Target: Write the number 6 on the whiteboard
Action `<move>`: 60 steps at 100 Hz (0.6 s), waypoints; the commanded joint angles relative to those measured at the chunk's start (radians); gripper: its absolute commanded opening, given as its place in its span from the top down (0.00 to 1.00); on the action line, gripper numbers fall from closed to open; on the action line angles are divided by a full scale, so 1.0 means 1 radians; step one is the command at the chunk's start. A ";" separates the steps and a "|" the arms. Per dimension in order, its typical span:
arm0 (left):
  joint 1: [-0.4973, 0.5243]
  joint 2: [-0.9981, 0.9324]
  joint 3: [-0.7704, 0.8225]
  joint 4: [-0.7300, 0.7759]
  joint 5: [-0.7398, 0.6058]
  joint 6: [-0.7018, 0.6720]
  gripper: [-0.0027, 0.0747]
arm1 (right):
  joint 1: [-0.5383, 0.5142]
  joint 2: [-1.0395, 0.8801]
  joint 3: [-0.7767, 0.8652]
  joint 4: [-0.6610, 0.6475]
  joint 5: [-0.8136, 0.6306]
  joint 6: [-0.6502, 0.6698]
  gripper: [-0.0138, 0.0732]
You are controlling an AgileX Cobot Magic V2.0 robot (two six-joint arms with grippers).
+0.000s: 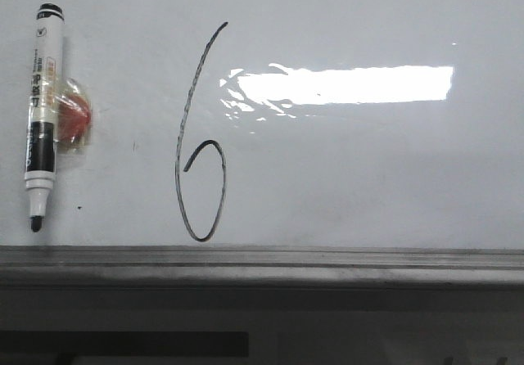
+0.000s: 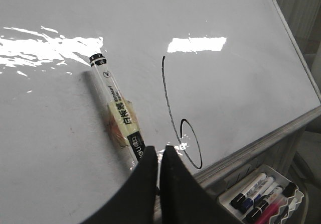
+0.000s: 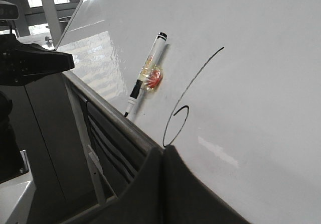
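The number 6 (image 1: pixel 176 168) is drawn in thin black line on the whiteboard (image 1: pixel 368 177), its long curved stem ending in a narrow loop just above the grey edge rail (image 1: pixel 262 263). A black-and-white marker (image 1: pixel 42 111) is stuck upright on the board to the left of the 6, tip down, over a red holder (image 1: pixel 75 119). Neither gripper shows in the front view. My left gripper (image 2: pixel 159 151) is slightly open and empty, off the board near the marker (image 2: pixel 118 108) and the 6 (image 2: pixel 169 108). My right gripper (image 3: pixel 162 151) is shut and empty, below the 6 (image 3: pixel 195 83).
A white tray (image 2: pixel 296 204) with several spare markers hangs below the rail in the left wrist view. A dark arm part (image 3: pixel 30 63) shows off the board's edge in the right wrist view. A bright light glare (image 1: pixel 344 85) lies right of the 6.
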 commanded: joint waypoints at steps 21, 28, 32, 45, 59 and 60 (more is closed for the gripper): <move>0.080 0.011 -0.026 0.195 -0.097 -0.085 0.99 | -0.008 0.009 -0.027 -0.009 -0.074 -0.014 0.91; 0.153 0.011 -0.026 0.205 -0.103 -0.179 0.99 | -0.008 0.009 -0.027 -0.009 -0.074 -0.014 0.91; 0.206 0.011 -0.023 0.235 -0.103 -0.201 0.99 | -0.008 0.009 -0.027 -0.009 -0.074 -0.014 0.91; 0.381 0.011 -0.008 0.332 -0.103 -0.201 0.99 | -0.008 0.009 -0.027 -0.009 -0.074 -0.014 0.91; 0.567 0.007 0.024 0.348 -0.123 -0.201 0.99 | -0.008 0.009 -0.027 -0.009 -0.074 -0.014 0.91; 0.576 0.007 0.028 0.348 -0.123 -0.201 0.99 | -0.008 0.009 -0.027 -0.009 -0.074 -0.014 0.91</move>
